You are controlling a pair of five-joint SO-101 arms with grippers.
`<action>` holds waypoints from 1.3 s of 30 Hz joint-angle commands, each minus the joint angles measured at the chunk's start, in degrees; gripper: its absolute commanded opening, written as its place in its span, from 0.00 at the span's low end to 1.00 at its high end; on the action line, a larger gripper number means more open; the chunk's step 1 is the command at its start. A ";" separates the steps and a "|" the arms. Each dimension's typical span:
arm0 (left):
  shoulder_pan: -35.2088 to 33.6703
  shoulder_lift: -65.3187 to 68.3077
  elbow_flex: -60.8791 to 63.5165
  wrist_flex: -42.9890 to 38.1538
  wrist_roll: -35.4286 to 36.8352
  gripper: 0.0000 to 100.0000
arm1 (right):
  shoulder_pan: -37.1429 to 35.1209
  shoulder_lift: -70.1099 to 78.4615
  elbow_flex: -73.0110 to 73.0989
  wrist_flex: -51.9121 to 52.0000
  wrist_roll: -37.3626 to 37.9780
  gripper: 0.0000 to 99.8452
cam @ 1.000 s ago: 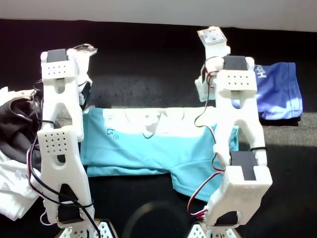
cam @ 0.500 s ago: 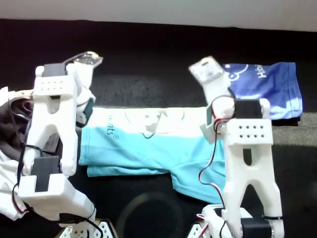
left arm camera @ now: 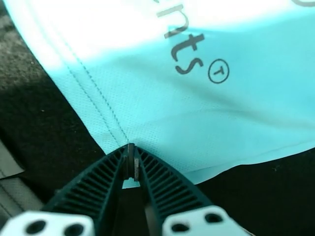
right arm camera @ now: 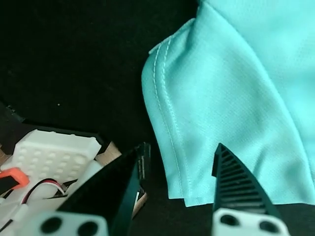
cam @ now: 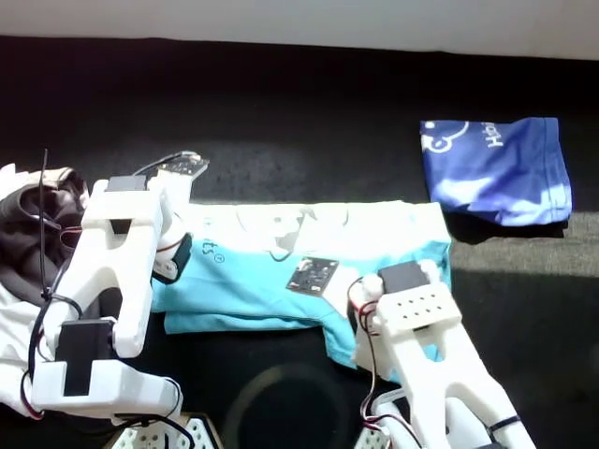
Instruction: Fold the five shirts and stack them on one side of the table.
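Two grippers at the teal shirt (cam: pixel 271 281), spread across the table (cam: pixel 299 103).
My left gripper (left arm camera: pixel 130 156) is clamped on its hem; my right gripper (right arm camera: pixel 180 150) gapes over a stitched edge (folded blue shirt (cam: pixel 496 168) lies well apart).

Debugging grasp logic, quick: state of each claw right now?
Left claw: closed, pinching the teal shirt at its hem.
Right claw: open over a shirt corner, holding nothing.

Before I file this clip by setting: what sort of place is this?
Likely a robot bench: left arm and right arm at a black table, turquoise shirt spread, blue shirt folded.
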 commanded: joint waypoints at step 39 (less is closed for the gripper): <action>4.26 -2.42 13.93 -9.14 -0.18 0.01 | 6.90 5.85 -14.90 -12.35 3.96 0.01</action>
